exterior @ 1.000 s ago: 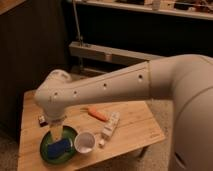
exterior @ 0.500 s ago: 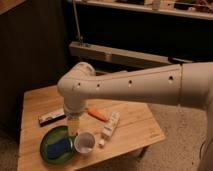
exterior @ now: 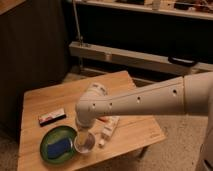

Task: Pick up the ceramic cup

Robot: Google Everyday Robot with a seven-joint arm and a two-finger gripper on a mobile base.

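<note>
The ceramic cup is a small round white cup that stands on the wooden table near its front edge, just right of the green plate. My gripper hangs straight down from the white arm's wrist. It sits directly over the cup, with its tip still above the cup's rim. The arm hides the cup's far side.
A blue object lies on the green plate. A white rectangular box lies right of the cup, with an orange item partly hidden by the arm. A dark packet lies at the left. A dark bench with a shelf stands behind.
The arm swung right, from above the green plate to above the cup. The gripper has come lower but is still above the cup.
</note>
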